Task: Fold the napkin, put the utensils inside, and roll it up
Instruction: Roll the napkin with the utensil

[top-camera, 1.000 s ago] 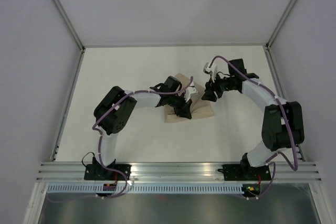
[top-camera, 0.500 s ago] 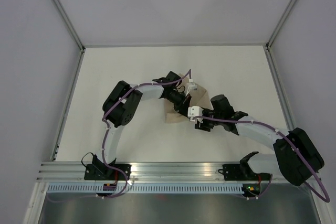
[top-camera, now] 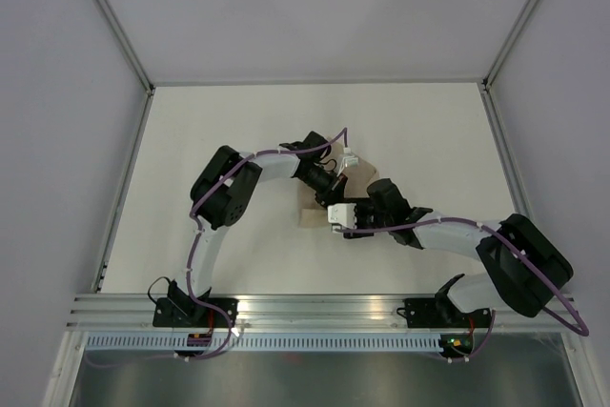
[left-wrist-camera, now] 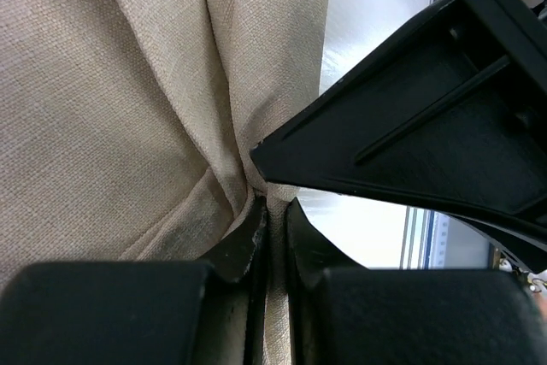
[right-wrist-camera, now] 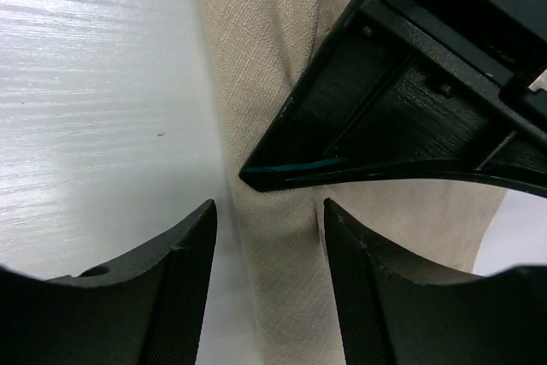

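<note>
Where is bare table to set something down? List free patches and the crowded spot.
Free: table beyond the napkin to the back wall, and along both side rails. Crowded: centre, left gripper and right gripper at the napkin.

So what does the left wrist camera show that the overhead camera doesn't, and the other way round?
Only the left wrist view: the left gripper nearly closed, pinching a raised fold of the napkin, with the cloth's weave and creases clear. Only the overhead view: both whole arms reaching in from the near edge, the white table, and the napkin as a small beige patch mostly hidden under them. Both: the napkin, and the right gripper close beside the left one.
</note>
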Tool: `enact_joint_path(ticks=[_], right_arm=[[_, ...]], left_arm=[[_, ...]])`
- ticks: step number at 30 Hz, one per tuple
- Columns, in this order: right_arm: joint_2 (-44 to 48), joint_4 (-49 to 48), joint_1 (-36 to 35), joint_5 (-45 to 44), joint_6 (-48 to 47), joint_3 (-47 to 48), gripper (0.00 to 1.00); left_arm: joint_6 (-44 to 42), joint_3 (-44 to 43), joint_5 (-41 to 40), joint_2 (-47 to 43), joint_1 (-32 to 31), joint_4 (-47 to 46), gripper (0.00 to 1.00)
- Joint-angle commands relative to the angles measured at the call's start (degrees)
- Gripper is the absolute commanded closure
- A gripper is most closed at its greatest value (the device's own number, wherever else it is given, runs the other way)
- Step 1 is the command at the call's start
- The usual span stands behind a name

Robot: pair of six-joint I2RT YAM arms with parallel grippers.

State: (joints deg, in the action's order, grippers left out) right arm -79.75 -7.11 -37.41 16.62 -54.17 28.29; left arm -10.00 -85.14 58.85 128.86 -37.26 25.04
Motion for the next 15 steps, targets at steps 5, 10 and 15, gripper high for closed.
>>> enact_joint_path(ticks=[5,10,15], right_arm=[[-3.7,2.3,-0.3,-1.9,-3.5,2.3,0.51],[-5.1,6.9,-0.2,-1.2,-4.8,3.9,0.67],[-6.4,13.2,0.0,0.9,-4.8,6.0,0.87]], left_arm=[[-0.5,0.1,-3.9,4.0,-0.2,5.9,0.98],[-0.5,-0.4,-2.0,3.5,0.2,6.0,0.95],[2.0,-0.6,0.7,0.8,0.9,2.4,0.72]])
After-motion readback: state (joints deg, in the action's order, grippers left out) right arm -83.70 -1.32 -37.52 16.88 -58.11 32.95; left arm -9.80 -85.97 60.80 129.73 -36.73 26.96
